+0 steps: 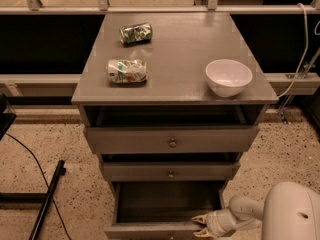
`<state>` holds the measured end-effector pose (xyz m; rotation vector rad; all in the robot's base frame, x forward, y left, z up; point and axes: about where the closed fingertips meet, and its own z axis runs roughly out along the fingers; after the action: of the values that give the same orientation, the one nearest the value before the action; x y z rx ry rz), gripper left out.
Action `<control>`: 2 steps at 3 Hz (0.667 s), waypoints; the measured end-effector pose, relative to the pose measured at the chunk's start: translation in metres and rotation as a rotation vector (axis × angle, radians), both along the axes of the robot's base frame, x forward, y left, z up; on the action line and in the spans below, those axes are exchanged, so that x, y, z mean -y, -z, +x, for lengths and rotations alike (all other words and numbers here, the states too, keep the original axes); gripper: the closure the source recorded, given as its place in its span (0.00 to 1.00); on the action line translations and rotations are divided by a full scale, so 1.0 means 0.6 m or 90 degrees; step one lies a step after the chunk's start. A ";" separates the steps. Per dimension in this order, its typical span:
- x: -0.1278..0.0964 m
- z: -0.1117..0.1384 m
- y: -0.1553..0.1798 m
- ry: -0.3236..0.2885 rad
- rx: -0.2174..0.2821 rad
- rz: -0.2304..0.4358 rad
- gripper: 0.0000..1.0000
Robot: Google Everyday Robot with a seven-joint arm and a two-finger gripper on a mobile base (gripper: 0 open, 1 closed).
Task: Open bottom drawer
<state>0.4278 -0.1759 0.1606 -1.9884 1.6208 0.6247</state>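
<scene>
Action low right: gripper [199,224] pinches the front panel of the bottom drawer [160,205] at its right end, fingers narrowly parted. The drawer juts toward the camera, its front running left-right.

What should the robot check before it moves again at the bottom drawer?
1. Bottom drawer pulled out: ok, its grey inside shows.
2. Gripper at the drawer's front, right of centre: ok.
3. Firm hold on the drawer front: cannot tell.
4. Middle drawer not blocking the gripper: ok, it sits further back and above.
5. Bowl upright on the cabinet top: ok, though near the front right corner.
6. Floor cable away from the drawer: ok, it lies off to the left.
</scene>
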 end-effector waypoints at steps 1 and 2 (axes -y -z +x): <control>-0.003 -0.002 0.002 -0.001 -0.002 0.001 0.56; -0.005 -0.004 0.003 -0.002 -0.003 0.002 0.33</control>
<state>0.4255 -0.1732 0.1589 -1.9883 1.6191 0.6330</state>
